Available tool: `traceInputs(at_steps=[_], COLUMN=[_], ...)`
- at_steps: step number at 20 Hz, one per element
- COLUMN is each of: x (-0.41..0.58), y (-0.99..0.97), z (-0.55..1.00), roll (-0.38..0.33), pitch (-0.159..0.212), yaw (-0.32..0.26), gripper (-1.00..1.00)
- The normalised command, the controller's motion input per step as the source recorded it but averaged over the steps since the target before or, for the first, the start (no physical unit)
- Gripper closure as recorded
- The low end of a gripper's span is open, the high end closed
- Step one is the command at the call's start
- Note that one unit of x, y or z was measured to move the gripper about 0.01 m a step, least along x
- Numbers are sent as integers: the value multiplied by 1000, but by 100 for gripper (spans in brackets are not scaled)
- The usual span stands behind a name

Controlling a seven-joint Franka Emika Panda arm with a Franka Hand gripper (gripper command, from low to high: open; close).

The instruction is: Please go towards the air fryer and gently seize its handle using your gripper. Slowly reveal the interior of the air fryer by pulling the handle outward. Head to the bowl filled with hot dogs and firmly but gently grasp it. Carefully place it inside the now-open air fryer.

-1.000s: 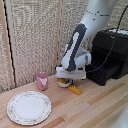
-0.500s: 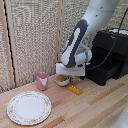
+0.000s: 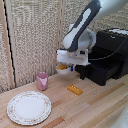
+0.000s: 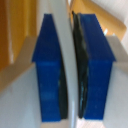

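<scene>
A staged kitchen corner: a wooden countertop point(image 3: 95, 102) before woven reed screens point(image 3: 35, 35), set with black air fryer point(image 3: 107, 57), patterned plate point(image 3: 28, 107) and pink cup point(image 3: 42, 80).

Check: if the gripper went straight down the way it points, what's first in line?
Likely the bare wooden table. The gripper, shut on the bowl rim, points down. The flat orange bar looks offset toward the exterior view's right; depth is unclear.

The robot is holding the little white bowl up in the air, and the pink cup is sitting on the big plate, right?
Not quite. In the exterior view the pink cup stands on the wooden table behind the plate, not on it. The end effector does hold the bowl in the air.
</scene>
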Motion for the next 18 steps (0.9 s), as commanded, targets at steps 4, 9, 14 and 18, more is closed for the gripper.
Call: traceInputs(at_steps=[4,9,14,18], x=[237,255,45,-109], y=[-11,-347,-854,-1000], z=[725,828,801,619], roll=[-101,-20,26,54], pitch=[0,4,77,100], yaw=[-285,-222,-102,-16], gripper=[100,100,100,100])
